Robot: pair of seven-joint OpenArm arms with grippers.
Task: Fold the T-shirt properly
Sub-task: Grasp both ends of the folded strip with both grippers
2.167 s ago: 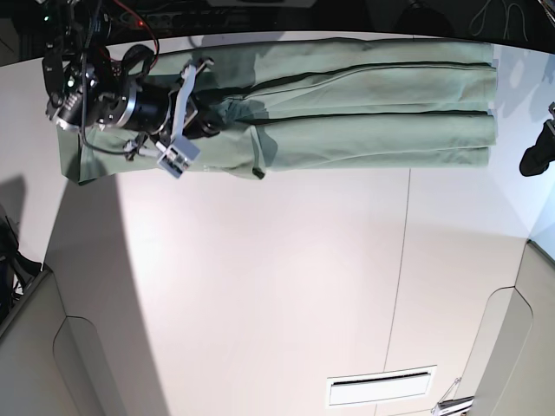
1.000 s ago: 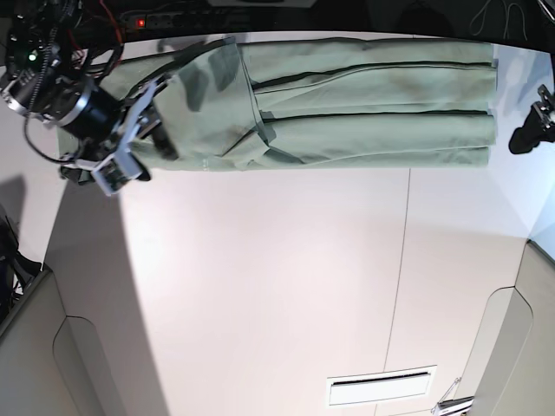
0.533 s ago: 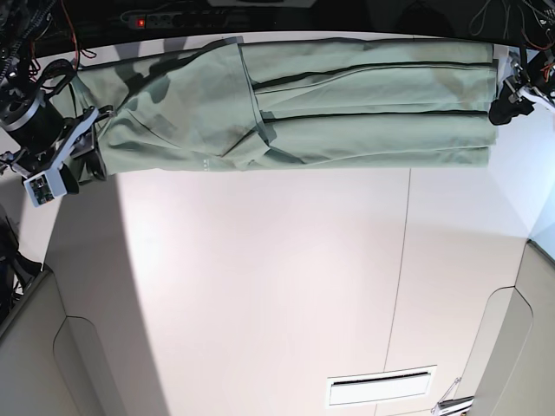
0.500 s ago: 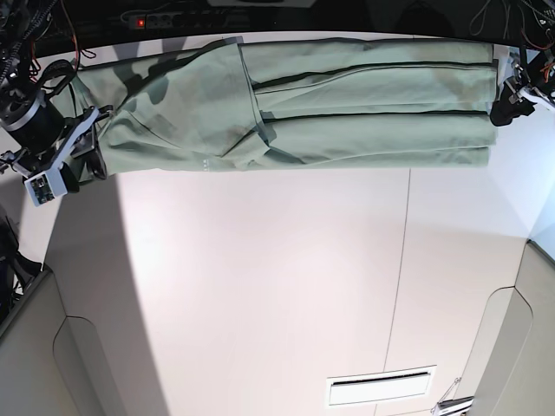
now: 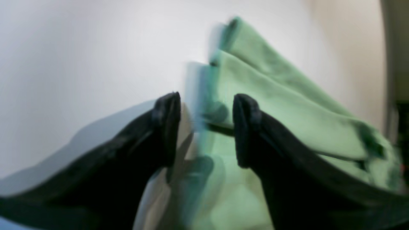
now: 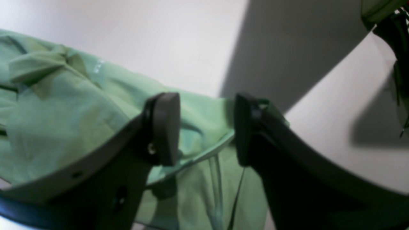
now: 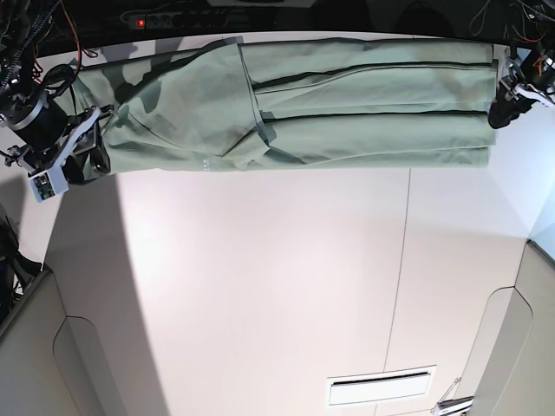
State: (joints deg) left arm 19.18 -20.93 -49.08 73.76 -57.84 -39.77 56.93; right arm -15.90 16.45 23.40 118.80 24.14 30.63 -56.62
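The T-shirt (image 7: 347, 121) lies as a long, pale green band of folded layers along the table's far edge. My right gripper (image 7: 94, 149) hovers at its left end; in the right wrist view this gripper (image 6: 204, 127) is open, with the T-shirt (image 6: 64, 111) hem passing under the gap between the fingers. My left gripper (image 7: 501, 106) is at the band's right end. The left wrist view shows this gripper (image 5: 206, 127) open, its jaws straddling the stacked edges of the T-shirt (image 5: 274, 105). That view is blurred.
A power strip (image 7: 143, 19) with a red light and cables runs behind the white table (image 7: 260, 286). The table has a seam (image 7: 401, 277) and a slot (image 7: 381, 388) near the front. Grey rounded panels (image 7: 35, 347) flank both front corners.
My right arm has drawn back over the shirt's left part to its left end, leaving the left part spread out. My left arm has come in to the shirt's right end.
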